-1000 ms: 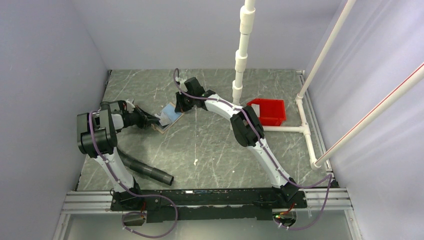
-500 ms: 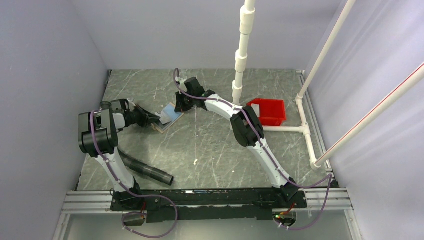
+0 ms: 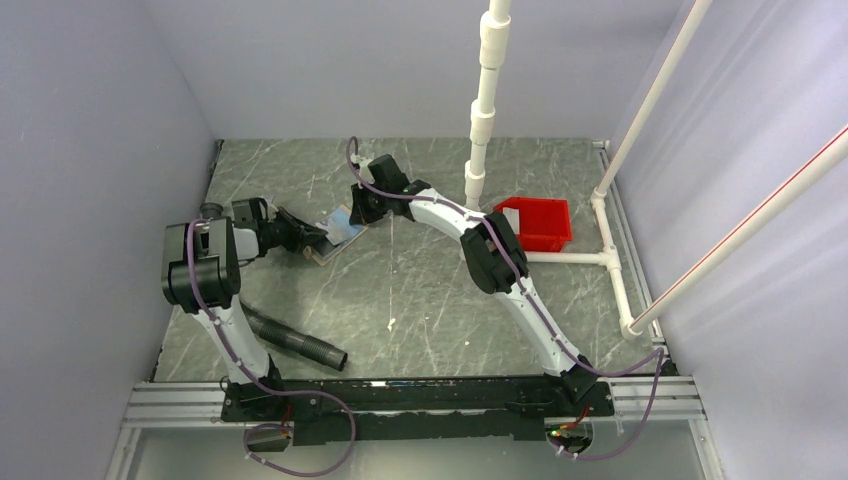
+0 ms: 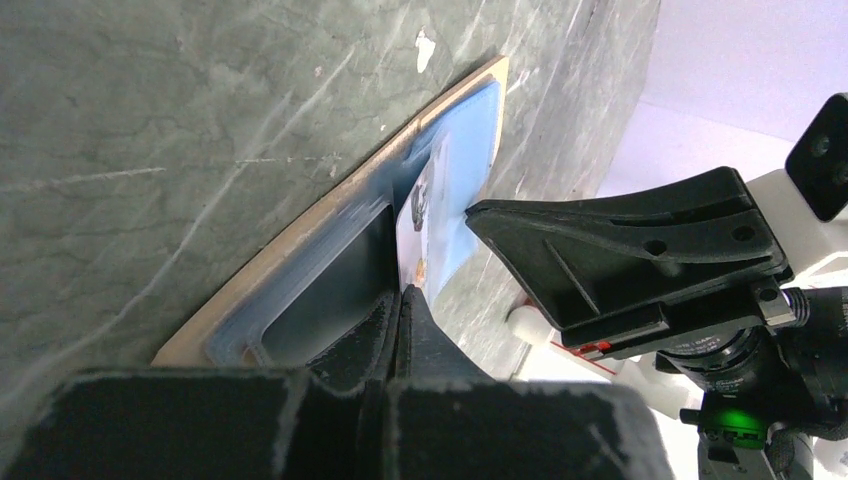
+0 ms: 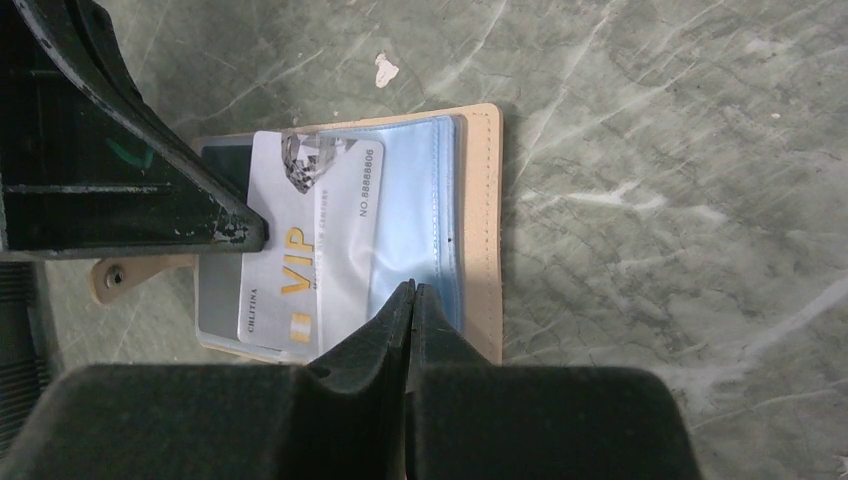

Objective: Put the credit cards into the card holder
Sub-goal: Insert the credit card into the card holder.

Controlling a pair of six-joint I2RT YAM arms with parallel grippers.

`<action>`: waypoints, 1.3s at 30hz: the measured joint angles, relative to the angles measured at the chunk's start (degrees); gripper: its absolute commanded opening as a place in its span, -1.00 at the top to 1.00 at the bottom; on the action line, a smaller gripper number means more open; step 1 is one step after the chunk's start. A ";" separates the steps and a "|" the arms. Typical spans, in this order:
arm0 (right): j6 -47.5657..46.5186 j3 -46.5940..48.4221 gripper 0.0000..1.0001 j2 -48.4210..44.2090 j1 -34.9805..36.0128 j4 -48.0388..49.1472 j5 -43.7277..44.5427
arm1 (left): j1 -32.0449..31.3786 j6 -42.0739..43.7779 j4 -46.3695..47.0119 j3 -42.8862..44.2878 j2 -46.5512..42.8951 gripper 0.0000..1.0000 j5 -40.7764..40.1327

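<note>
Card holder [image 5: 488, 220] lies open on grey-green marbled table [image 3: 420, 300] between lilac walls [image 3: 100, 120].

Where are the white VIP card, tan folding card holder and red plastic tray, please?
White VIP card [image 5: 300, 235]: right wrist view, face.
Tan folding card holder [image 5: 488, 220]: right wrist view, border.
Red plastic tray [image 3: 546, 224]: top external view, floor.

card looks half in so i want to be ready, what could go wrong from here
1. The credit card sits only partly under the card holder's clear sleeve, slightly askew. If the left gripper pushes it, a corner could catch.
2. The right gripper seems to pinch only the sleeve's edge. If it slips, the pocket closes.
3. The holder lies loose on the table and may slide.
</note>
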 measured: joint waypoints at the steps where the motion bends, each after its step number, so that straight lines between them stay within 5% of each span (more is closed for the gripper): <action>1: 0.04 0.02 0.98 0.00 0.02 -0.04 0.13 | -0.17 -0.42 0.39 -0.22 0.00 1.00 -0.20; 7: 0.63 0.31 0.52 -0.35 0.28 -1.20 2.01 | -0.79 -2.67 4.09 -1.90 0.20 1.00 -1.07; 20: -0.22 1.92 0.17 -0.46 0.31 -3.87 3.04 | -1.03 -5.31 8.87 -2.67 1.88 1.00 -0.98; 25: -0.20 1.81 0.31 -0.46 -0.28 -4.13 3.15 | -1.46 -5.92 10.10 -2.75 2.40 1.00 -1.36; 30: 0.28 1.11 0.79 -0.46 -0.85 -3.96 2.84 | -2.19 -5.92 10.25 -2.73 2.40 1.00 -2.21; 39: 3.02 -1.53 0.91 -0.57 -1.95 -0.22 -0.44 | -3.82 -6.82 10.23 -1.88 2.80 1.00 -4.22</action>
